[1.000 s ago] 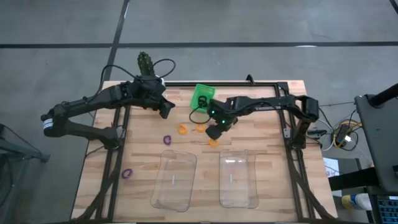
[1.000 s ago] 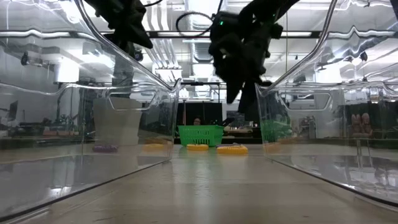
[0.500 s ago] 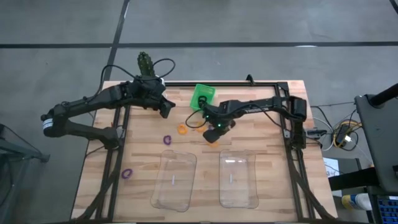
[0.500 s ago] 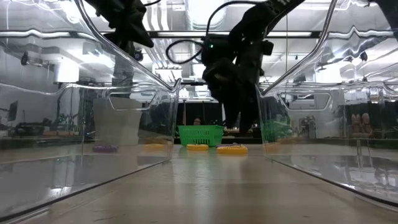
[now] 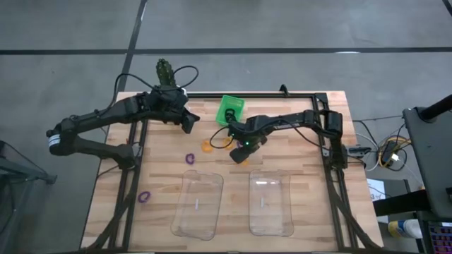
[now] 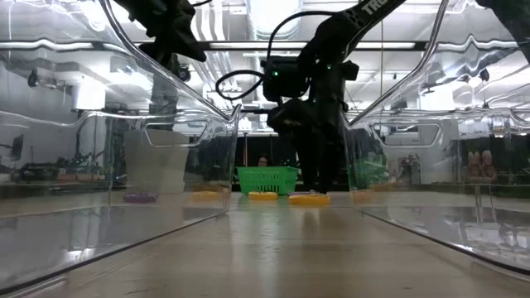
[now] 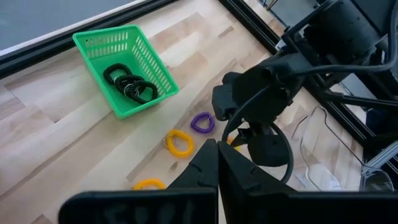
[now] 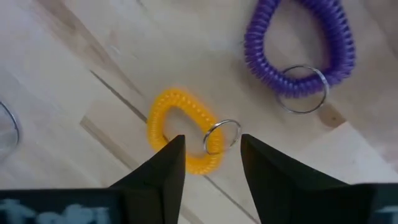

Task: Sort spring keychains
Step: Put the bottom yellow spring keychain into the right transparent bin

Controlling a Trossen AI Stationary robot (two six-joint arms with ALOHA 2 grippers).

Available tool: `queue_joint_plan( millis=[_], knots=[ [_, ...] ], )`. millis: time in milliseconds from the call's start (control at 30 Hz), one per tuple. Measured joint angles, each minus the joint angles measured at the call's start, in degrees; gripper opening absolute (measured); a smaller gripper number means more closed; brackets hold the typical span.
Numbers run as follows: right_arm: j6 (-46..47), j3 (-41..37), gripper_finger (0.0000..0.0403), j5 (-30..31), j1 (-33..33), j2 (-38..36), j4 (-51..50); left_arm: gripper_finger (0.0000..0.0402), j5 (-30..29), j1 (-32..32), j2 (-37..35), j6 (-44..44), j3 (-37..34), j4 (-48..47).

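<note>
Orange keychain (image 8: 184, 140) lies flat on the table (image 5: 311, 204), centre of the high view. Its long axis runs diagonally across the jaw gap, with the steel ring end between the fingertips. Right gripper (image 8: 210, 158) hangs directly above, jaws parted narrowly and empty. Purple keychain (image 8: 300, 51) lies just beside. Left gripper (image 5: 189, 124) is farther off, probably closed.
</note>
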Motion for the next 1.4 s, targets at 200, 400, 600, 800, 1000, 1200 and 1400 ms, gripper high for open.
queue_joint_plan(
  millis=[200,400,600,800,1000,1200,1400],
  knots=[
    [-0.81,-0.11,0.0125,-0.19,0.04,0.5,-0.02,0.0,-0.02,0.0,0.02,0.0,0.0,0.1],
    [-1.25,-0.12,0.011,-0.12,-0.02,0.5,0.05,0.0,-0.02,0.0,0.02,0.0,0.0,0.1],
    [-0.98,-0.36,0.0091,-0.3,-0.12,0.88,0.35,0.0,-0.03,0.0,0.02,0.0,0.0,0.13],
    [-1.72,0.44,0.0062,-1.04,-0.19,2.81,-1.01,0.0,-0.04,0.0,0.02,0.0,0.0,0.17],
    [-2.3,1.88,0.0018,-0.36,-0.07,1.9,-2.16,0.0,-0.07,0.0,0.02,-0.1,0.0,0.54],
    [-3.68,7.56,0.0013,-0.39,-0.07,1.41,-7.02,0.0,-0.07,0.0,0.02,-0.07,0.0,0.51],
    [-6.56,14.72,0.0011,-0.8,0.49,0.69,-17.66,0.0,-0.07,0.0,0.02,0.01,0.0,0.52]
  ],
)
